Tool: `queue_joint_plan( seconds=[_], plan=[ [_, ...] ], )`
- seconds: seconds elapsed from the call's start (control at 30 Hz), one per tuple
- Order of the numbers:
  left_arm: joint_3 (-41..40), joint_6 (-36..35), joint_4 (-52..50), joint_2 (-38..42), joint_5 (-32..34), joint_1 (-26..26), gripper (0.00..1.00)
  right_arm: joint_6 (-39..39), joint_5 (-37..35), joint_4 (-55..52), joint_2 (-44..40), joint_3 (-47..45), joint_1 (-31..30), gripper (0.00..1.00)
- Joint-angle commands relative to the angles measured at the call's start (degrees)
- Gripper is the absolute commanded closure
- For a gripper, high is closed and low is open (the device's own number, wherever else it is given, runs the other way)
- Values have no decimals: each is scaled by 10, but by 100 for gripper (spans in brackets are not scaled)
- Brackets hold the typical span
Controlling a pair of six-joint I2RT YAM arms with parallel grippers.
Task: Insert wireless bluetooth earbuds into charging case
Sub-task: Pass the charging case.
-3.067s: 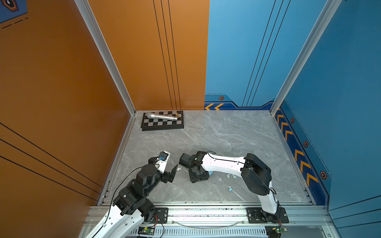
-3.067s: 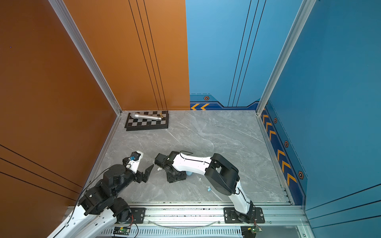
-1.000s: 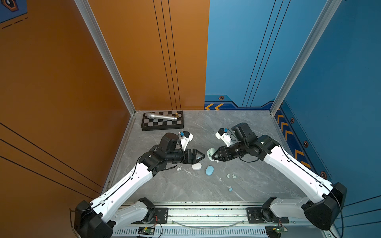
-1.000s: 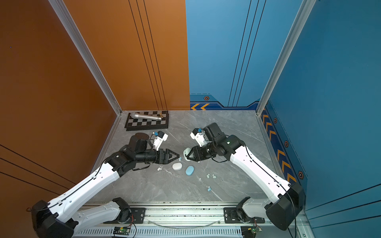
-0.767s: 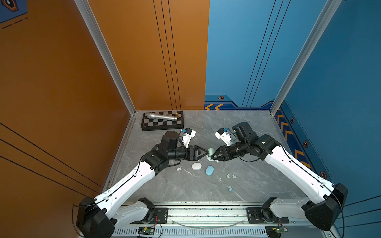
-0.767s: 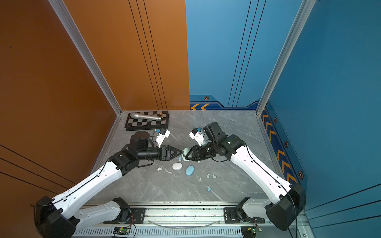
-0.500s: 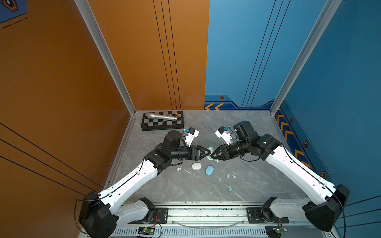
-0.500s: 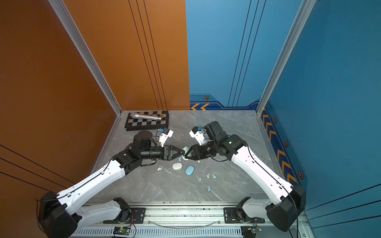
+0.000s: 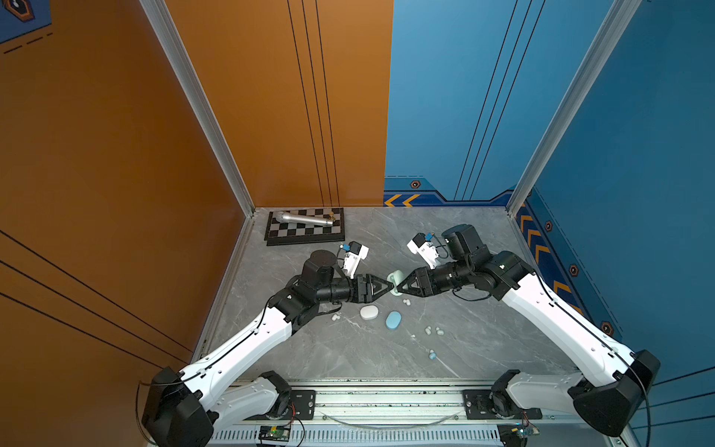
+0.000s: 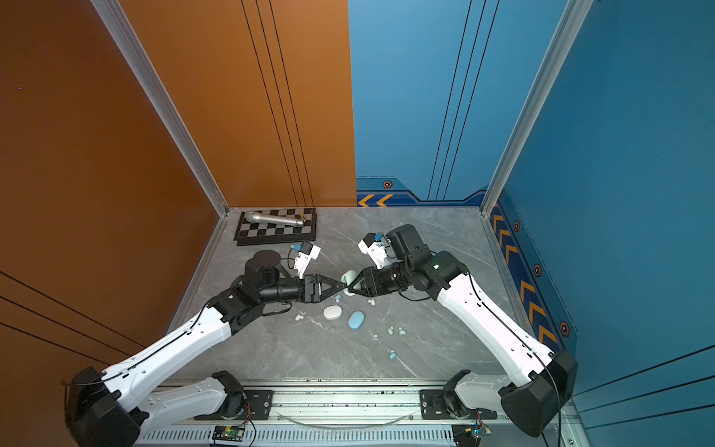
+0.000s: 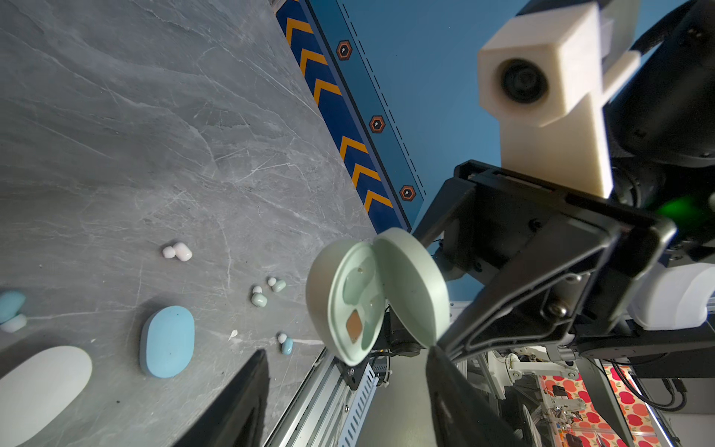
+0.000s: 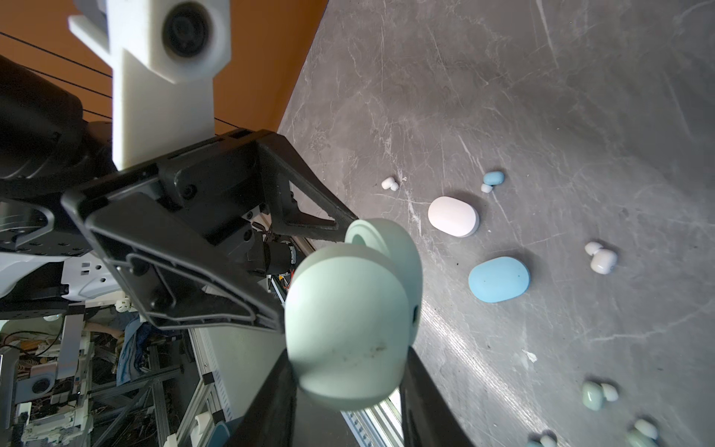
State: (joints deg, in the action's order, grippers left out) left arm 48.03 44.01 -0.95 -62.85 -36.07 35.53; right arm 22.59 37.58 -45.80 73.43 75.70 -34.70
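- Grip, top view: right fingers (image 9: pixel 404 287) clamp mint green oval charging case (image 9: pixel 396 276) off grey table (image 9: pixel 483 348); left fingers (image 9: pixel 381 288) touching it.
- Left wrist: lid (image 11: pixel 410 286) open, sockets (image 11: pixel 358 286) empty; left fingers spread, holding nothing; tiny mint plastic earbuds (image 11: pixel 258 298) loose on table.
- Right wrist: hold case steady, sockets up, for loading.

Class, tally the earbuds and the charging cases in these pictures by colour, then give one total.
Blue earbuds: 2
Mint earbuds: 2
White earbuds: 2
Blue case: 1
Mint case: 1
White case: 1
Total: 9
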Motion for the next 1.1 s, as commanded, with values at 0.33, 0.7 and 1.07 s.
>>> queue_joint_plan(
  seconds=[0.33, 0.7, 1.07],
  plan=[
    [5, 30, 67, -31, -61, 0, 46, 23, 44, 22, -12, 17, -1, 73],
    [-7, 35, 68, -12, -46, -5, 40, 36, 38, 38, -18, 18, 13, 74],
    [-14, 37, 68, -9, -46, -13, 48, 52, 49, 59, -18, 20, 17, 74]
  ],
)
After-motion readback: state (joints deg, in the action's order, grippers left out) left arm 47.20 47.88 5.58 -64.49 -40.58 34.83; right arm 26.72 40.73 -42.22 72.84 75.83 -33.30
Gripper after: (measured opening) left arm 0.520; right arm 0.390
